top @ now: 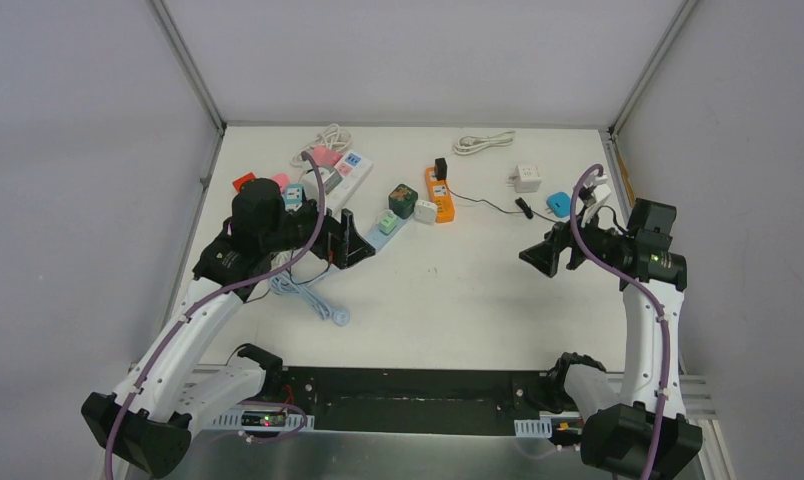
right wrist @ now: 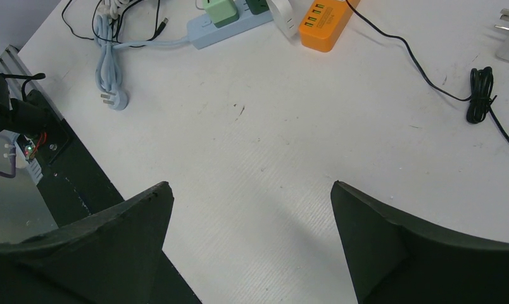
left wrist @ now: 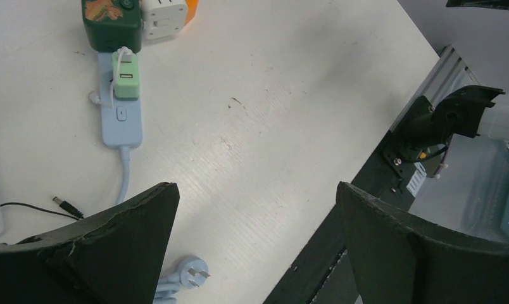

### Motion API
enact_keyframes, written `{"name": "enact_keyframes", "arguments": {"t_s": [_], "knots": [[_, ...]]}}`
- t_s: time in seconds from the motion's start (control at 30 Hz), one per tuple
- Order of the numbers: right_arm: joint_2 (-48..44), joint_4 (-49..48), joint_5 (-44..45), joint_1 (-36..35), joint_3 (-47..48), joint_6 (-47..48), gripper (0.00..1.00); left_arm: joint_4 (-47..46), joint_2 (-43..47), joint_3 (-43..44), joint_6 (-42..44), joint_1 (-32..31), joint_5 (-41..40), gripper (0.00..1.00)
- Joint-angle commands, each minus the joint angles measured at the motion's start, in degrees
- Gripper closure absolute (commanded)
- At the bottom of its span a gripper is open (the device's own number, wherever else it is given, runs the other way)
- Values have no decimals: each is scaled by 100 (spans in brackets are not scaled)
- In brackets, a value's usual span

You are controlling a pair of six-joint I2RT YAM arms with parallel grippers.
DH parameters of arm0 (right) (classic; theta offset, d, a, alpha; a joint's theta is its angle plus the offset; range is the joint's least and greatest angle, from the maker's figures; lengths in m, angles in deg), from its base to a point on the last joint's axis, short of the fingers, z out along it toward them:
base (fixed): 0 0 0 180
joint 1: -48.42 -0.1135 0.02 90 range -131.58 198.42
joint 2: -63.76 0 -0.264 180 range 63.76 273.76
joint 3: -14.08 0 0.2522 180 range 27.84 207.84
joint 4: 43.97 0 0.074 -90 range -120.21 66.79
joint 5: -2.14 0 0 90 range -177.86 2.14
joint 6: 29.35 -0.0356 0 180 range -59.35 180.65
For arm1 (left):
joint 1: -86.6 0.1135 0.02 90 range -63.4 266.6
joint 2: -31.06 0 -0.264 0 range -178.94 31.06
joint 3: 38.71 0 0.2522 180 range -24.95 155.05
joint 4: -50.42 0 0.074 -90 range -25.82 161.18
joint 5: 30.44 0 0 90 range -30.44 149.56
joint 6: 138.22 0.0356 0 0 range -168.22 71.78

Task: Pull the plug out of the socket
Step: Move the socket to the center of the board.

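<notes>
The light-blue power strip [left wrist: 121, 120] lay flat on the table [left wrist: 290, 95] with its sockets facing up. This left the green plug adapter [left wrist: 126, 77] seated in it standing proud and reachable from above. A dark green cube adapter [left wrist: 111, 22] sat in the next socket, touching the green one's far end, and a white cube adapter [left wrist: 166, 16] lay just beside that. The strip's own cord [right wrist: 109, 63] was bundled loosely, with its plug [left wrist: 195, 273] lying free on the table, so the strip looked unpowered. An orange USB strip [top: 439, 195] with a black plug [top: 441, 167] in its far end lay just to the right. Which plug the task meant could not be told. The green adapter seemed likeliest, being nearest the left arm.

The left gripper [left wrist: 255, 187] hung above the table near the strip's cord end, angled down and to the right, with its jaws wide apart and empty. The right gripper [right wrist: 250, 185] hovered over bare table, well apart from both strips. It pointed inward with its elbow raised, and its jaws were equally spread and held nothing. That placing probably suited 1 arm steadying the strip while the other pulled.
</notes>
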Motion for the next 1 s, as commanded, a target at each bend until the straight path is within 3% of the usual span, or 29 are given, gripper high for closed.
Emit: {"name": "enact_keyframes", "arguments": {"t_s": [0.0,0.57,0.97], "knots": [[-83,-13,40,57,221,86,0,-65,122,113,363,-53,-387,1],[71,102,207,90,178,262,0,-198,171,-298,742,-38,-1417,1],[336,305,92,277,224,451,0,-629,34,-483,457,596,-900,1]]}}
